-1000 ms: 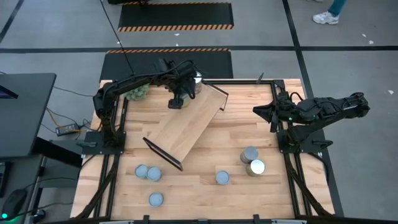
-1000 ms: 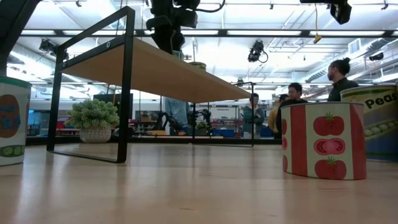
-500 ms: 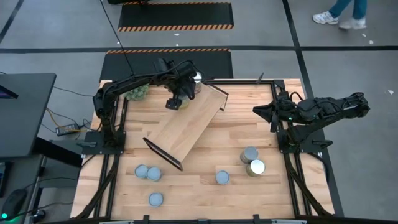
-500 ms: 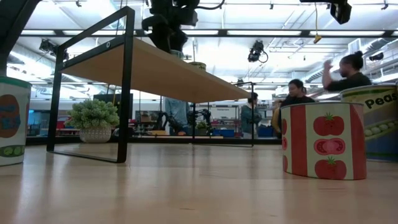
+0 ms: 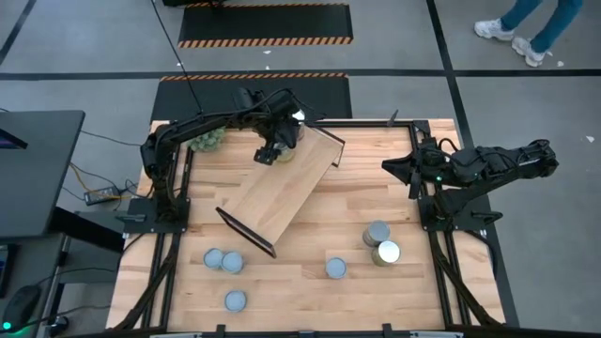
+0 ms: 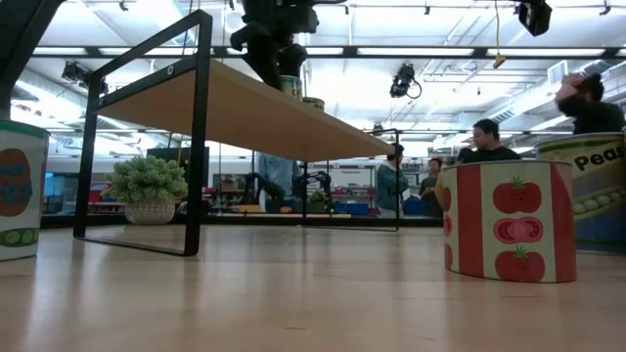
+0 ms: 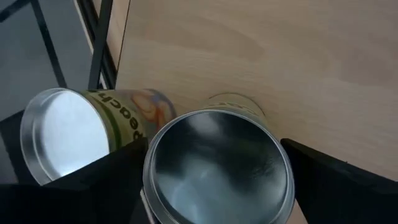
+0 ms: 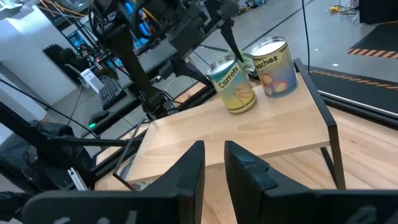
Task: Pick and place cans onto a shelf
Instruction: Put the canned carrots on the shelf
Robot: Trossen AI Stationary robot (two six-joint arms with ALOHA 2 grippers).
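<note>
while the left gripper (image 5: 267, 153) now sits over the far end of the long light-wood shelf with black metal frame ends (image 5: 282, 192), its fingers stand apart on either side of a silver-topped can with a "carrots" label (image 7: 217, 165), which stands upright on the shelf board. against the views a second ago and half a second ago, the gripper's place over that end has shifted slightly, and the low view now shows the can's side below the gripper, just above the shelf edge. judgement: the can is set down and released, or nearly so; whether the pads touch it cannot be told. a second can, labelled "peaches" with a silvery round top (image 7: 65, 140), stands just beside it on the same end, so two cans appear placed. the right gripper (image 5: 392, 167) waits with fingers slightly apart above the table's right edge. six round-topped cans (image 5: 377, 232) remain on the butcher-block tabletop (image 5: 376, 202), near the front. a small spiky green plant (image 5: 208, 139) sits beyond the shelf, under the left arm.
</note>
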